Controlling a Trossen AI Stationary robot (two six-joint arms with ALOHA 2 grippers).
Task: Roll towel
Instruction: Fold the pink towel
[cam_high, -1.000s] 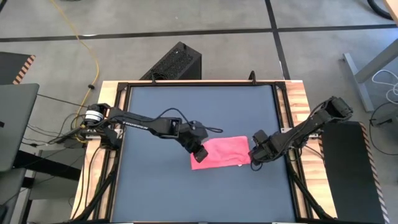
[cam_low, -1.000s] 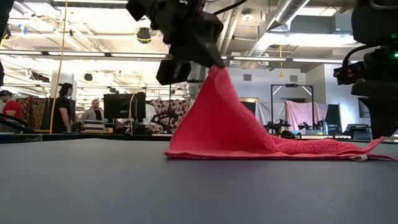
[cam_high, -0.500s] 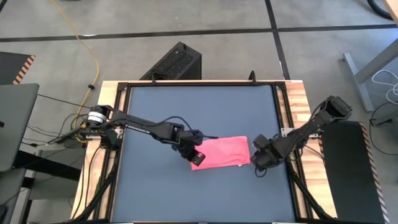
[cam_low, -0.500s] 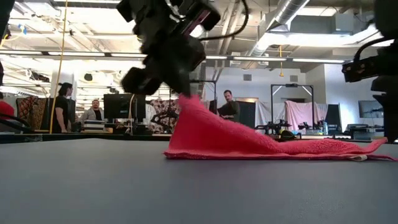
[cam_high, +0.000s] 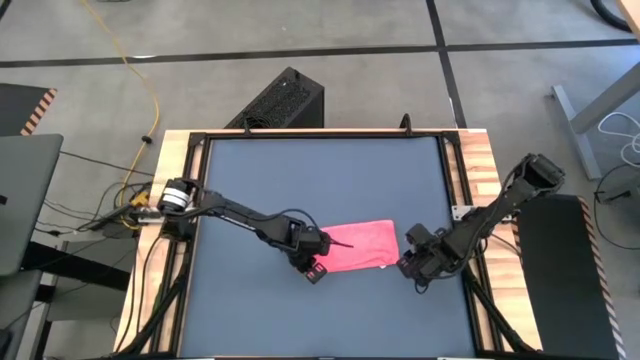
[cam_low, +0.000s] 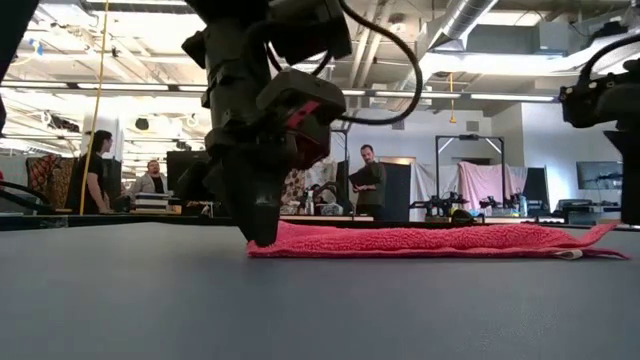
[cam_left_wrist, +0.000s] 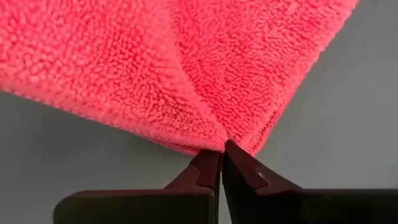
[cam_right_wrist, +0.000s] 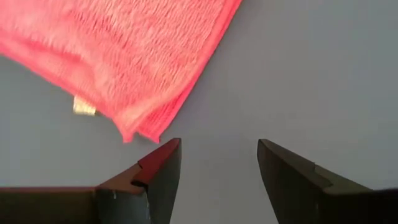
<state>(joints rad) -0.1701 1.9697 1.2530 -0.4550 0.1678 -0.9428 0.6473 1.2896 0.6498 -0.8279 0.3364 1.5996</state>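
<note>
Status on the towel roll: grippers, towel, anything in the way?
Left gripper shut on the towel's corner, down at the table. Right gripper open, empty, beside the opposite end. Towel folded, flat, not rolled. Nothing in the way.

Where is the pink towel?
In the high view, the towel lies flat on the table's near-middle, between the left hand pinching its corner and the open right hand.

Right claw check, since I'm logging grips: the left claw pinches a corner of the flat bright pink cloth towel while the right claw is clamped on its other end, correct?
Not quite. The right claw is open beside the bright pink cloth towel, holding nothing, as the right wrist view shows. The left claw does pinch a corner.
</note>
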